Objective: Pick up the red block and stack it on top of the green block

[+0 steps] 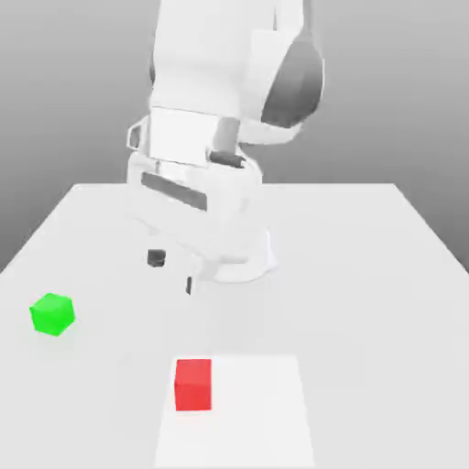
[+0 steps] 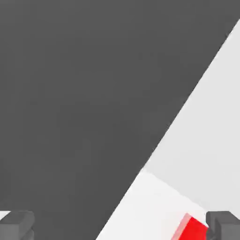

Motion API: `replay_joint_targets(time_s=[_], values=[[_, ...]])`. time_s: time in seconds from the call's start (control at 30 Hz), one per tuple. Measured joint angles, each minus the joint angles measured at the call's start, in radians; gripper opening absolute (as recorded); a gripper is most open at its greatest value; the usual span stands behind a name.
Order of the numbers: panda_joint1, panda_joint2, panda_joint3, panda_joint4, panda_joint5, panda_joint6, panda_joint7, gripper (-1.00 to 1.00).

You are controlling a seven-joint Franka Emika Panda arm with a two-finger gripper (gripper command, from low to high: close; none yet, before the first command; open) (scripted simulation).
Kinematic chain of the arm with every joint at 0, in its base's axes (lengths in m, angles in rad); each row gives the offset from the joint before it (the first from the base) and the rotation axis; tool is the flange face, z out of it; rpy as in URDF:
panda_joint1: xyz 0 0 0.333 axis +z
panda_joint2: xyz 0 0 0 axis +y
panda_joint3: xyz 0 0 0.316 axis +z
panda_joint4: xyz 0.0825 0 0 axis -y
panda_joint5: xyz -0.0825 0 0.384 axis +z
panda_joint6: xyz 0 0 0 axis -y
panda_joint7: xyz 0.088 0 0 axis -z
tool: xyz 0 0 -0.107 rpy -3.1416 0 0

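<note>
The red block [image 1: 193,384] lies on the white table near its front edge, on a lighter square patch. Toward the exterior view's left sits the green block [image 1: 52,314], well apart from the red one. My gripper [image 1: 172,272] hangs in the air above the table, behind the red block and to the right of the green one. It is open, with nothing between its dark fingers [image 1: 156,258]. In the hand view the gripper [image 2: 120,227] shows both fingers wide apart, and a corner of the red block [image 2: 192,229] appears close to one finger [image 2: 224,225].
The robot's white base [image 1: 240,261] stands at the table's middle back. A lighter square patch [image 1: 252,412] marks the table [image 1: 366,275] under and beside the red block. In the hand view the table edge [image 2: 178,126] meets dark background.
</note>
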Motion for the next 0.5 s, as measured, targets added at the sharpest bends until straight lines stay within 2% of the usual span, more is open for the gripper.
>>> replay_joint_targets(time_s=[0.3, 0.5], values=[[-0.038, 0.213, 0.002, -0.117, 0.064, 0.136, 0.316, 0.0], [0.01, 0.363, -0.068, -0.1, -0.037, 0.258, 0.416, 0.0]])
